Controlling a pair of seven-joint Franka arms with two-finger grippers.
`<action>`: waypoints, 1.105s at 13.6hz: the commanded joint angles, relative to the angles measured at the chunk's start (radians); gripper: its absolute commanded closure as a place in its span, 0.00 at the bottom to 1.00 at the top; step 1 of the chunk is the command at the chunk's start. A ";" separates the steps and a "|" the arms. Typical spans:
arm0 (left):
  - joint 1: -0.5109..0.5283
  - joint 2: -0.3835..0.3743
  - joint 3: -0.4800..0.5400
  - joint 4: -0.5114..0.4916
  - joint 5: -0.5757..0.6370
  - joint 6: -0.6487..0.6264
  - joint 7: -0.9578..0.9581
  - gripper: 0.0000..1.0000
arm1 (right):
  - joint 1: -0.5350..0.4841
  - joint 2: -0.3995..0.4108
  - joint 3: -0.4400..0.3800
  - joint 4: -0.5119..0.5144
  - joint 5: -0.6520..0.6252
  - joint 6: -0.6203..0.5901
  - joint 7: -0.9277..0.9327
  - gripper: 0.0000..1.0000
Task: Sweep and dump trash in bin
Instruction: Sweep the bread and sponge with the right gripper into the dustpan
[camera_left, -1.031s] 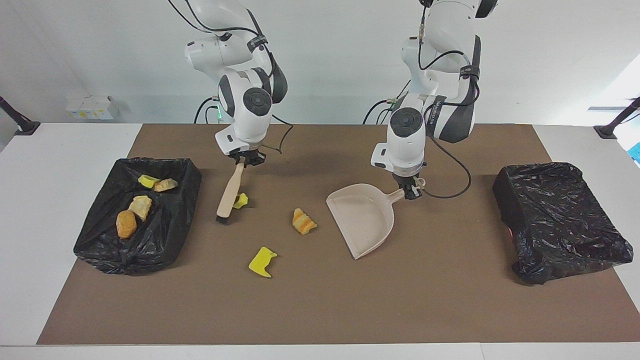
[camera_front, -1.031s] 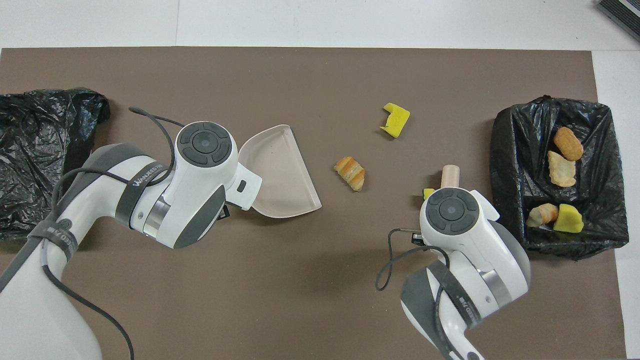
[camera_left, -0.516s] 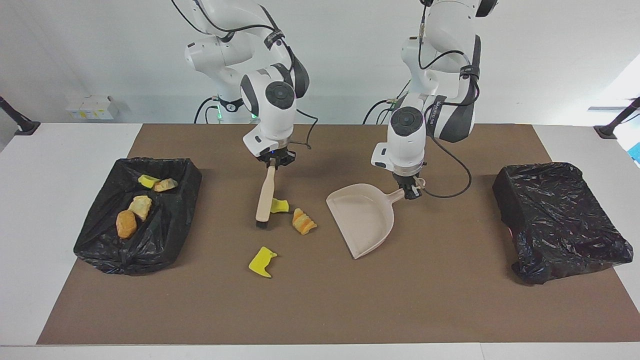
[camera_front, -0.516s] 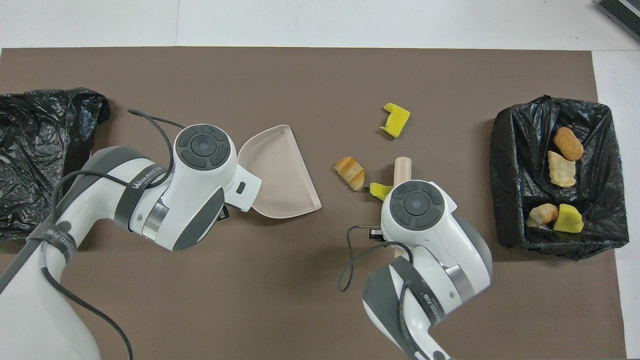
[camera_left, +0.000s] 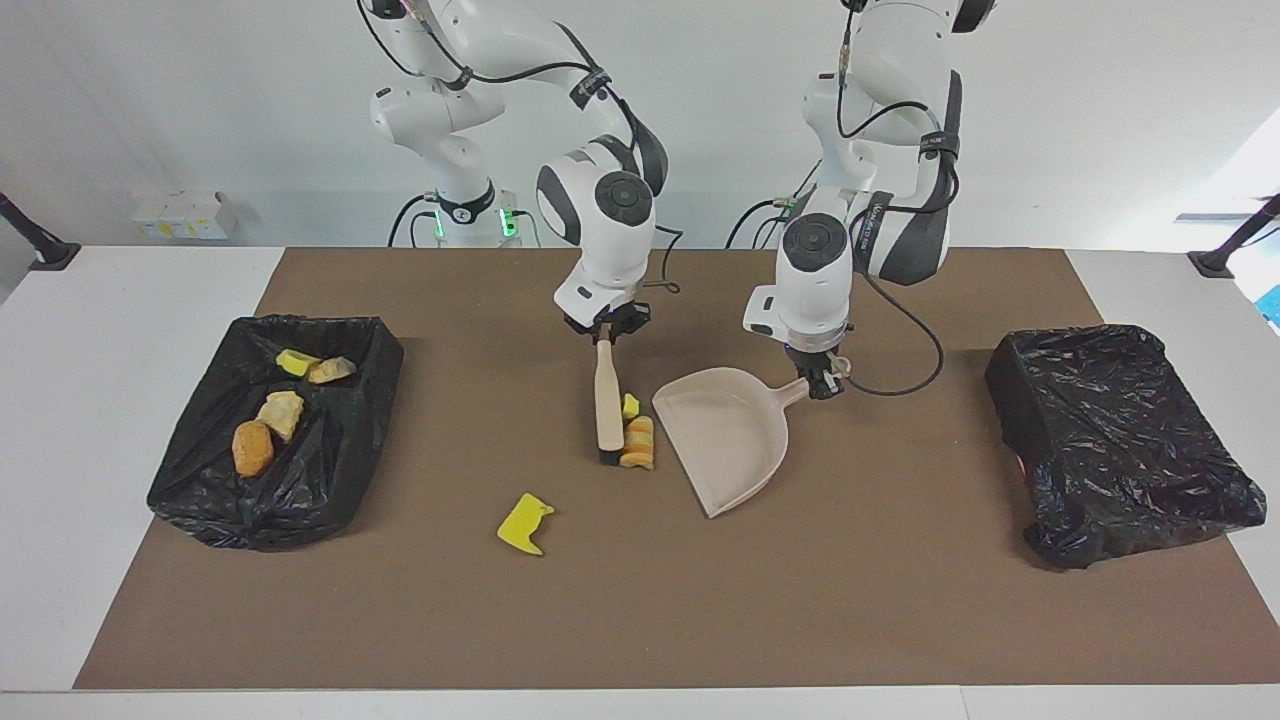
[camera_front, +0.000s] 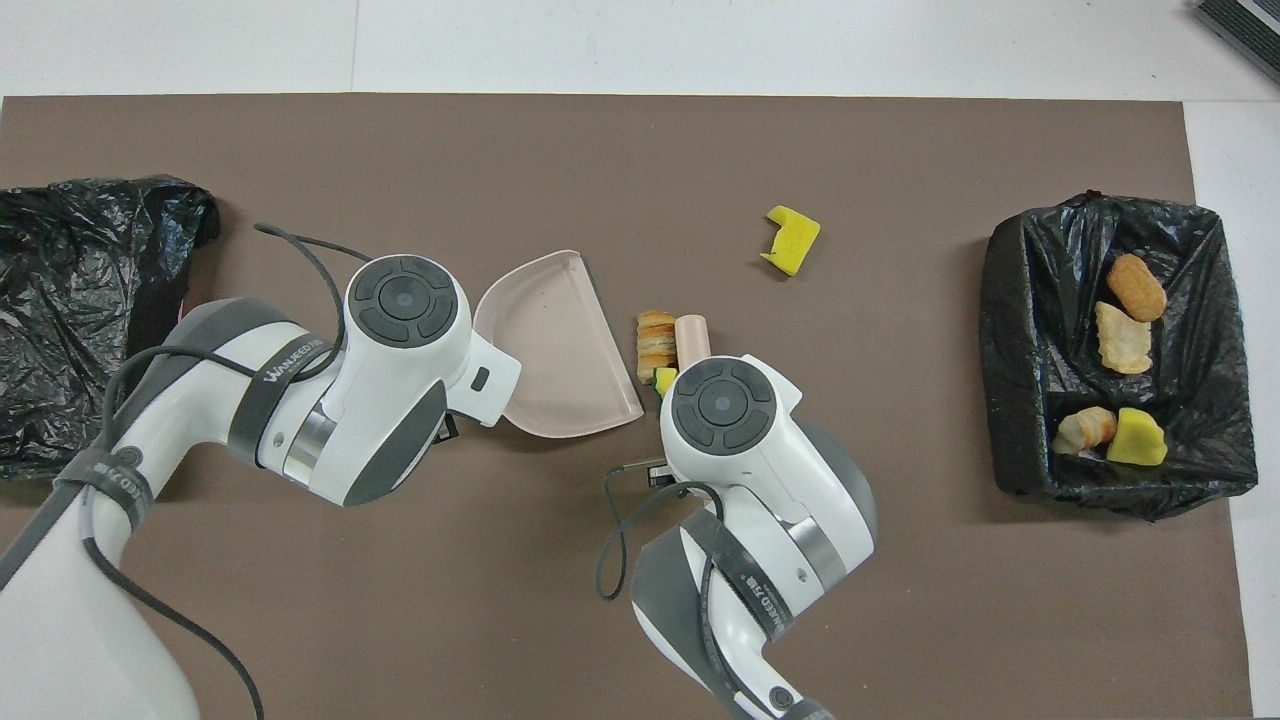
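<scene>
Right gripper (camera_left: 606, 336) clamped on the brush (camera_left: 607, 408) handle, left gripper (camera_left: 822, 385) clamped on the dustpan (camera_left: 728, 440) handle, mid-mat. Orange lump (camera_left: 638, 443) and small yellow chunk (camera_left: 630, 405) sit between bristles and pan lip. Keep lip flat, push straight in. Second yellow chunk (camera_left: 526, 523) lies toward the mat's edge farthest from the robots.

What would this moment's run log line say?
right gripper: shut on brush, against croissant piece beside dustpan | left gripper: shut on dustpan handle | yellow foam chunk: unswept
</scene>
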 joint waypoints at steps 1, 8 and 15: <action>-0.004 -0.033 0.003 -0.049 0.013 0.028 0.017 1.00 | -0.001 0.002 0.012 0.012 0.103 0.023 -0.085 1.00; -0.001 -0.033 0.004 -0.051 0.013 0.034 0.018 1.00 | 0.053 0.001 0.012 0.030 0.380 0.065 -0.300 1.00; 0.001 -0.033 0.004 -0.051 0.013 0.034 0.018 1.00 | -0.089 -0.027 -0.006 0.111 0.294 -0.079 -0.295 1.00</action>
